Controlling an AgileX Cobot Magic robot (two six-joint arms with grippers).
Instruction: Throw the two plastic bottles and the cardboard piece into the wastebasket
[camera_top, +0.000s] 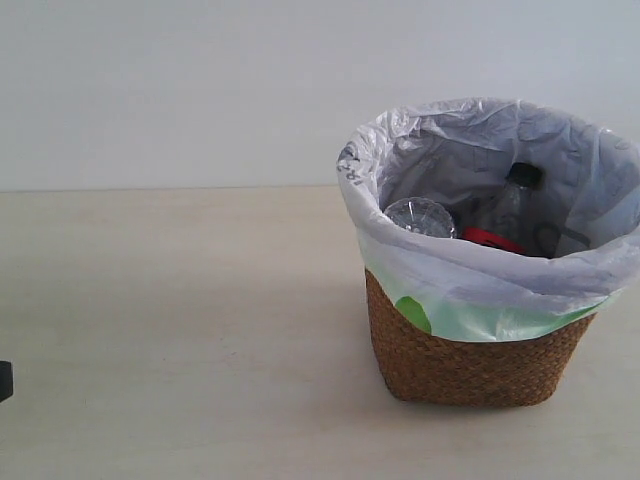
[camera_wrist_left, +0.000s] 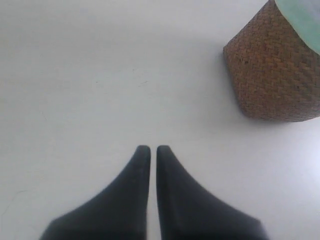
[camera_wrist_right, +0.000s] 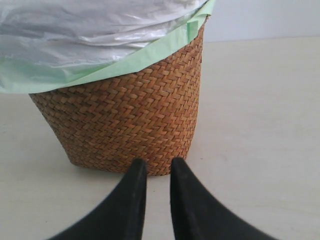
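In the exterior view, the wastebasket (camera_top: 470, 360) stands on the pale surface (camera_top: 180, 330), right of centre. It is brown woven wicker, and the translucent white-grey plastic bag (camera_top: 470, 285) lining it folds over the rim, showing a green patch low on the near side. Two plastic bottles lie inside. The black-capped bottle (camera_top: 508, 208) leans with its cap up toward the back of the bag, and its red label shows just above the near rim. Beside it, the second clear bottle (camera_top: 420, 217) shows only its round end. Anything deeper in the bag is hidden. A small dark shape sits at the left edge of the picture, too little of it to identify.

In the left wrist view, the left claw (camera_wrist_left: 150, 148) hangs over bare surface, its fingers pressed almost together and pinching nothing. The wicker wall stands well apart from it.

In the right wrist view, the right claw (camera_wrist_right: 158, 162) is raised well above the table and just in front of the basket's base. Only a slim gap separates its fingers, and nothing is between them.
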